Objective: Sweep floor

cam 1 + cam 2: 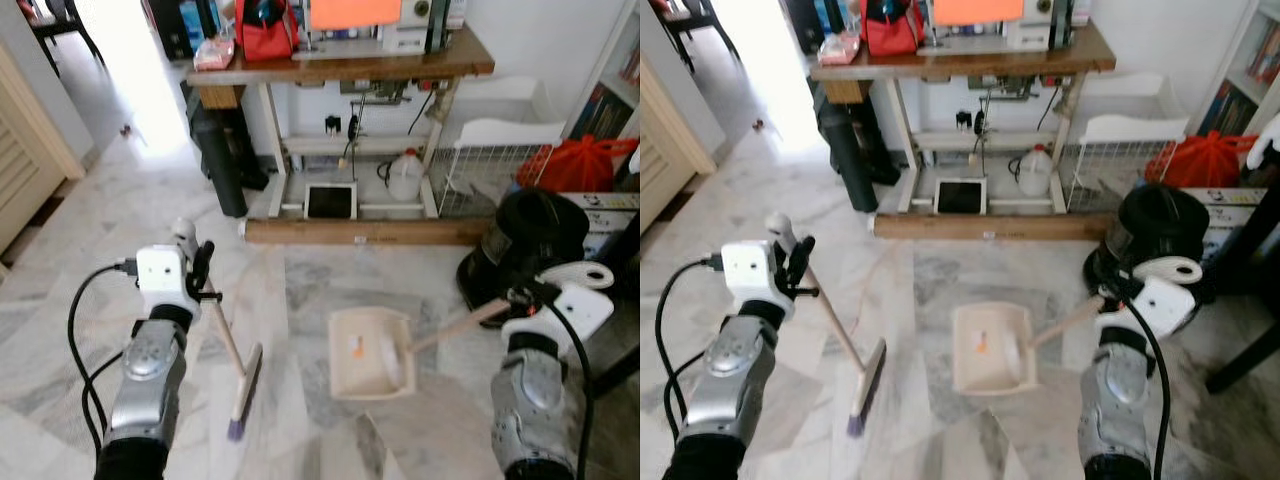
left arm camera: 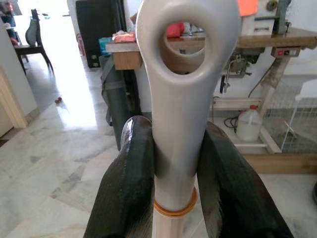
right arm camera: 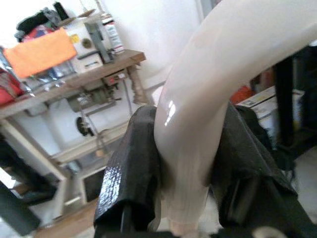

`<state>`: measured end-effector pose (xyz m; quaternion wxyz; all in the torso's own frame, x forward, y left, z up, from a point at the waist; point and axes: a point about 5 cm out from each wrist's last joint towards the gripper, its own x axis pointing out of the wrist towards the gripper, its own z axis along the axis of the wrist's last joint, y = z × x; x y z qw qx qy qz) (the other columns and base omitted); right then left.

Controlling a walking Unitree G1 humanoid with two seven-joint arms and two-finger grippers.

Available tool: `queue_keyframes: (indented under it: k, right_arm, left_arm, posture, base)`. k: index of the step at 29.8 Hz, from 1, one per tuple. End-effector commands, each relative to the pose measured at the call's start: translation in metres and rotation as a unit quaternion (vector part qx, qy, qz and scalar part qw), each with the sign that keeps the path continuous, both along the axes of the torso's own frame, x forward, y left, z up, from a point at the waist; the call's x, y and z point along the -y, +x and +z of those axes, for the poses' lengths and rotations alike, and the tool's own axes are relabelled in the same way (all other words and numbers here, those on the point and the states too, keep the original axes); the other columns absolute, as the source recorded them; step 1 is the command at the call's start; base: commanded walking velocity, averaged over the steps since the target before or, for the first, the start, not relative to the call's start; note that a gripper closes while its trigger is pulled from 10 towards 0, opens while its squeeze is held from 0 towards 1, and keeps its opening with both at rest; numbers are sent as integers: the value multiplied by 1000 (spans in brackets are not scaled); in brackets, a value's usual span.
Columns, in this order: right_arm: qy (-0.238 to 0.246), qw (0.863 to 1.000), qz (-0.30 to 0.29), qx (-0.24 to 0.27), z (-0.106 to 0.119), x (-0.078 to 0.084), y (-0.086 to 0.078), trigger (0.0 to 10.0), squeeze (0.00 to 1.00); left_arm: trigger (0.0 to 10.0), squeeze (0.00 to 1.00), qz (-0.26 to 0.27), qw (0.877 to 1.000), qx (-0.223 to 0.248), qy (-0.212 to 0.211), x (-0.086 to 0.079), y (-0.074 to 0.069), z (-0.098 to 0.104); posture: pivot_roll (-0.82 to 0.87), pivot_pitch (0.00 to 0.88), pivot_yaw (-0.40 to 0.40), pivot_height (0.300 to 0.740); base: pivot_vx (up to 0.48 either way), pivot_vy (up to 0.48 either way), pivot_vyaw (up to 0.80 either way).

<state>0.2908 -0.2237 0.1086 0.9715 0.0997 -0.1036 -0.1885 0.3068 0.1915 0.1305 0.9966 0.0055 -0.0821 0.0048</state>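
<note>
A broom with a pale wooden stick [image 1: 225, 335] leans on the marble floor, its purple-bristled head [image 1: 245, 392] down in front of me. My left gripper [image 1: 200, 268] is shut on the broom's grey looped handle top [image 2: 181, 74], with a black finger [image 2: 129, 188] on either side. A cream dustpan [image 1: 365, 352] lies flat on the floor to the right of the broom head, with a small orange scrap [image 1: 357, 347] inside. Its wooden handle [image 1: 455, 328] rises to my right gripper [image 1: 522, 297], which is shut on the handle's white curved end [image 3: 198, 99].
A wooden work table [image 1: 340, 68] stands at the back, with a plank [image 1: 365, 232] on the floor along its foot and a white jug [image 1: 405, 175] beneath. A black round appliance [image 1: 525, 245] sits close on the right. A black bag [image 1: 225, 150] leans at the table's left.
</note>
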Motion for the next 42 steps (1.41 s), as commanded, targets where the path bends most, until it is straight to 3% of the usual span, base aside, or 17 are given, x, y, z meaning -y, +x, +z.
queue_keyframes:
  k: [1, 10, 19, 42]
  right_arm:
    - [-3, 999, 10, 35, 21, -5, 4, 10000, 0]
    - [12, 998, 29, 47, 39, -8, 12, 10000, 0]
    - [30, 998, 41, 36, 40, -19, 13, 10000, 0]
    - [42, 996, 66, 41, 49, -28, 20, 10000, 0]
  left_arm:
    - [10000, 0, 8, 999, 48, 13, 0, 0, 18]
    - [10000, 0, 14, 998, 54, 5, 1, -2, 21]
    - [10000, 0, 8, 998, 55, 7, 2, -2, 26]
    - [10000, 0, -4, 999, 53, 12, 6, -3, 26]
  posture:
    - [-36, 0, 22, 740]
    - [-20, 0, 4, 740]
    - [-19, 0, 14, 740]
    - [-17, 0, 13, 740]
  base:
    - [0, 0, 0]
    - [0, 0, 0]
    - [0, 0, 0]
    - [0, 0, 0]
